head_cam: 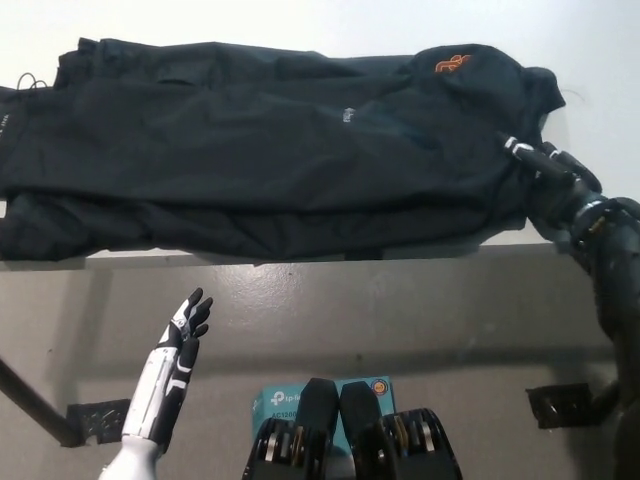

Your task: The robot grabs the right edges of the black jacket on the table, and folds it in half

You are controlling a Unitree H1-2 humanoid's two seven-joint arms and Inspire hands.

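In the head view, the black jacket (270, 150) lies spread across the white table (600, 50) and covers most of it. The right hand (553, 182) lies on the jacket's right edge; I cannot tell if it grips. The left hand (183, 335) is open and empty, at about table height, in front of the table.
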